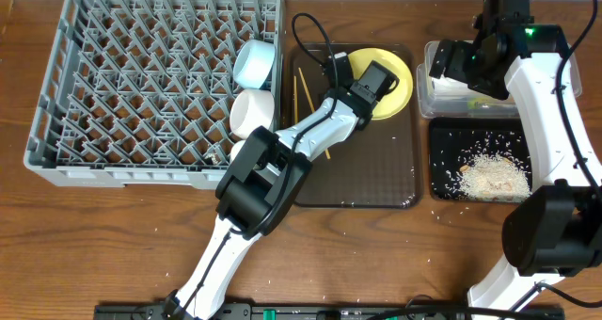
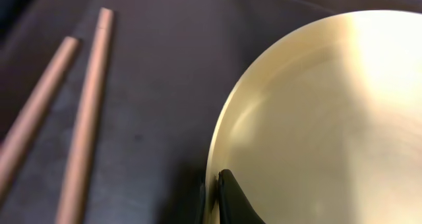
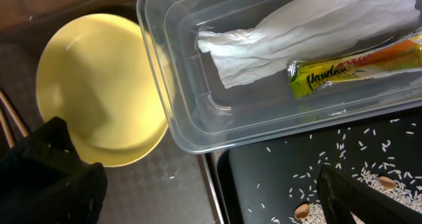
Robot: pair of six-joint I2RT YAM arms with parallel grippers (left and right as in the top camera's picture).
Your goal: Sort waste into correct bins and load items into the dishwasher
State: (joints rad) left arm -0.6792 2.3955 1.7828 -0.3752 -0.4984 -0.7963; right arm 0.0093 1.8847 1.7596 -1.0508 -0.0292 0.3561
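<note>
My left gripper [image 1: 369, 83] is shut on the rim of the round yellow plate [image 1: 395, 80], which lies on the brown tray [image 1: 367, 169]. The left wrist view shows its fingers [image 2: 214, 191] pinching the plate's edge [image 2: 316, 118]. Two wooden chopsticks [image 2: 79, 132] lie beside the plate on the tray [image 1: 303, 94]. My right gripper [image 3: 211, 197] is open and empty, above the clear tub [image 3: 191, 112]. The tub holds the white napkin [image 3: 310, 26] and the green-and-yellow wrapper [image 3: 356, 66]. Rice scraps [image 1: 489, 174] lie in the black tray [image 1: 447, 141].
The grey dish rack [image 1: 141, 85] stands at the left. A light-blue bowl [image 1: 254, 64] and a white bowl [image 1: 252, 113] rest on their sides at its right edge. A few rice grains are scattered in the black tray.
</note>
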